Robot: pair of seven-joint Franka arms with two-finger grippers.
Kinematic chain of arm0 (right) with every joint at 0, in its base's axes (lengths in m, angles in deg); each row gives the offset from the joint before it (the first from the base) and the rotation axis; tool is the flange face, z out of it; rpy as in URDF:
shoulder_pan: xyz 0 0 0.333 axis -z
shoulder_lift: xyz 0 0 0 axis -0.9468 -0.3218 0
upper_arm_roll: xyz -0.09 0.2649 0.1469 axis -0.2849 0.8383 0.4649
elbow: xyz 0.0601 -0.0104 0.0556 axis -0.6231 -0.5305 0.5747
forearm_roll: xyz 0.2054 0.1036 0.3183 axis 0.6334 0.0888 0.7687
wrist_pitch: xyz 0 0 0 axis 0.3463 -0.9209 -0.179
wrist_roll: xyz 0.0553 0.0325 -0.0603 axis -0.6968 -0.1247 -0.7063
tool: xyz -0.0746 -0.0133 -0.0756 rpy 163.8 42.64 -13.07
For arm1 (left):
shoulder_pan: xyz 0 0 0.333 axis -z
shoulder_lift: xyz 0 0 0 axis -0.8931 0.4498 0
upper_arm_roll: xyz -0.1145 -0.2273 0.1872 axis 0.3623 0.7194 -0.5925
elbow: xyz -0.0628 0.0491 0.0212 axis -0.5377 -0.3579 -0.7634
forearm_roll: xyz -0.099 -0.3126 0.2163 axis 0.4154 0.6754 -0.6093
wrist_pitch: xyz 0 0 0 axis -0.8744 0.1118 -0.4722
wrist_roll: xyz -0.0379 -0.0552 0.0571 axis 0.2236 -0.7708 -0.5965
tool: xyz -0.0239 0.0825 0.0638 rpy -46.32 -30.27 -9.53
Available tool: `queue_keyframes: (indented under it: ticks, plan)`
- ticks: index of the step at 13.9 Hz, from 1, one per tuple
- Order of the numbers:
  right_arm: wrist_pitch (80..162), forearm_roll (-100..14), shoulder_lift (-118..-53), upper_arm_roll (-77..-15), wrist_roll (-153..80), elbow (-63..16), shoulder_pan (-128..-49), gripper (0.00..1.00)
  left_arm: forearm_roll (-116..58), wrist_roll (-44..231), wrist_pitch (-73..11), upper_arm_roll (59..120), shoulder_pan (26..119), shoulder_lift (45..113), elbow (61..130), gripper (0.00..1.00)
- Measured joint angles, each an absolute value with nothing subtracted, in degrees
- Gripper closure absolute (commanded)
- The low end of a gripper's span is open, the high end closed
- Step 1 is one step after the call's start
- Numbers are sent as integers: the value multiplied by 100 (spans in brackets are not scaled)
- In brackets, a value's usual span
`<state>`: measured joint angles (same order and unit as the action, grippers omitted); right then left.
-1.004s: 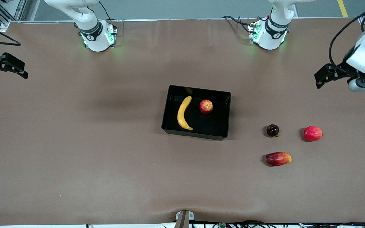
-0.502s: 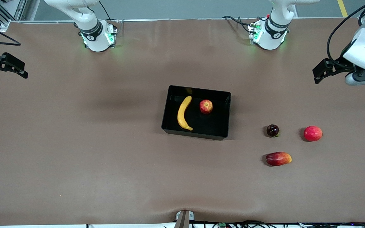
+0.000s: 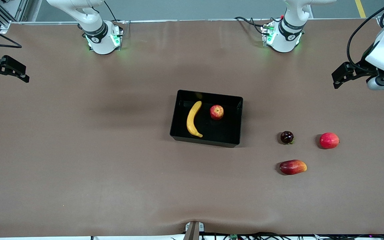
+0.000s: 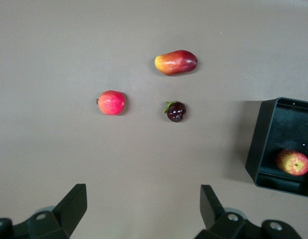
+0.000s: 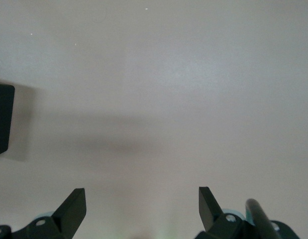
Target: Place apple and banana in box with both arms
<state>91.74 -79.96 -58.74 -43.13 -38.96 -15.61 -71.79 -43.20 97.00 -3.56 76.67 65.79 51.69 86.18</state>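
Observation:
The black box (image 3: 235, 141) stands at the middle of the table. The yellow banana (image 3: 193, 119) and the red-and-yellow apple (image 3: 216, 112) lie in it side by side. The left wrist view shows the apple (image 4: 292, 162) in the box's corner (image 4: 258, 149). My left gripper (image 3: 340, 78) is open and empty, up in the air over the left arm's end of the table; it shows in its wrist view (image 4: 144, 209). My right gripper (image 3: 10, 71) is open and empty, up over the right arm's end; it shows in its wrist view (image 5: 142, 211), with an edge of the box (image 5: 2, 119).
Three other fruits lie on the table toward the left arm's end: a dark maroon fruit (image 3: 287, 137), an evenly pinkish-red round fruit (image 3: 329, 140), and a red-and-yellow mango-like fruit (image 3: 292, 167) nearer the front camera. They also show in the left wrist view (image 4: 176, 111).
My left gripper has shifted slightly above the left arm's end of the table. The right arm, the box and the fruits have not moved.

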Motion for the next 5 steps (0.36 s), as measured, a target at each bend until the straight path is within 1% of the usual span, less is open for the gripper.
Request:
queue_keyframes:
  ticks: [5]
  plan:
    - [9174,-7996,-5874,-4314,-3896,-1561,-7177,0,-4320,9341,-356,7642,6435,5169,8618,0]
